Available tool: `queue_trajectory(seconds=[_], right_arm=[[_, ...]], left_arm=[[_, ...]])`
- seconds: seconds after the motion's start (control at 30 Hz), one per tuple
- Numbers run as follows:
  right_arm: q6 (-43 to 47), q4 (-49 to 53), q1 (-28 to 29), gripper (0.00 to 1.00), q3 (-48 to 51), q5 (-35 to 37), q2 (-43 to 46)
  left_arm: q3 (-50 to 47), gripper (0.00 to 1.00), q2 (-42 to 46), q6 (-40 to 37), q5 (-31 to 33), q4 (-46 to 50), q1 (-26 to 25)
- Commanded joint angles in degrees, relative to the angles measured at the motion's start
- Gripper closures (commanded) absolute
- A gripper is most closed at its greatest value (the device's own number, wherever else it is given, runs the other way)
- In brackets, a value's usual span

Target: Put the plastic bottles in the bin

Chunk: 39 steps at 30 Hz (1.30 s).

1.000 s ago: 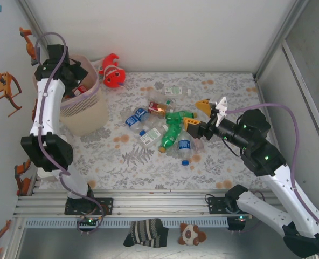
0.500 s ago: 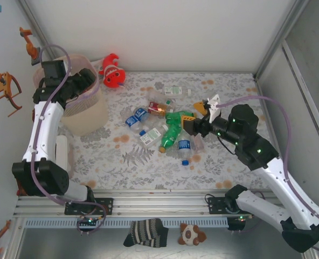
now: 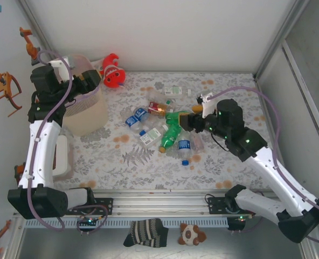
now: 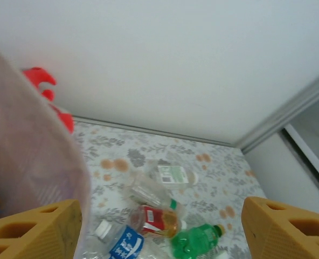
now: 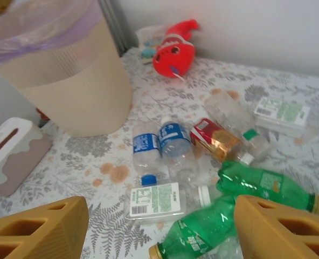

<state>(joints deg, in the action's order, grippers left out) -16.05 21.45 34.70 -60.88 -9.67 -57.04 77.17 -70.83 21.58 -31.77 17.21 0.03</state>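
- L pincer (image 3: 88,81) is high at the rim of the bin (image 3: 87,116), which stands in the far-left corner of the desk (image 3: 148,164). Fingers apart, nothing btwn them. Reads as an empty hand moving at the bin's rim.
- R pincer (image 3: 187,122) is high over the mid-desk heap, angled down at the green bottles (image 5: 267,186). Fingers apart, well above them, nothing clamped. Prob lining up a pick.
- plastic bottles (image 3: 154,121): one loose pile mid-desk, lying flat & crushed, some overlapping, well apart from the bin.
- In the R wrist view, the blue-label clear pair (image 5: 159,143) lies side by side, w/ the red-label bottle (image 5: 213,137) just beside them.
- Pile overlaps, so a grab on a green one could drag its neighbour. Plastic looks slick & dented, so a grip across the body seems safer.
- fish plush (image 3: 112,71) is by the back wall, near the bin. Not bin material.
- Heap is big, so most of the job looks undone.
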Motion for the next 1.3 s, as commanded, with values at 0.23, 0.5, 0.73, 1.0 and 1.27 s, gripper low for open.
queue_trajectory(seconds=[0.23, 0.5, 0.73, 1.0, 1.27], right_arm=[[-13.43, 8.37, -0.07, 0.34, -2.56, 9.71, -8.87], [-11.81, 18.76, -1.18, 0.33, -6.53, 15.87, -17.41], [-5.75, 22.10, -4.46, 0.33, -10.58, 15.93, -26.01], [-1.33, 23.72, -7.94, 0.36, -14.97, 13.85, -36.00], [0.79, 22.28, -8.93, 0.39, -15.32, 10.96, -41.37]], left_arm=[[-7.88, 0.25, 2.92, -9.27, -10.19, -5.74, -8.54], [-13.21, 0.26, 1.28, -8.25, -9.43, -9.20, -14.57], [-14.82, 0.29, -2.74, -6.03, -9.20, -13.31, -18.37], [-13.76, 0.30, -5.65, -6.65, -6.94, -13.18, -20.51], [-12.57, 0.30, -7.33, -5.90, -6.58, -13.60, -20.74]])
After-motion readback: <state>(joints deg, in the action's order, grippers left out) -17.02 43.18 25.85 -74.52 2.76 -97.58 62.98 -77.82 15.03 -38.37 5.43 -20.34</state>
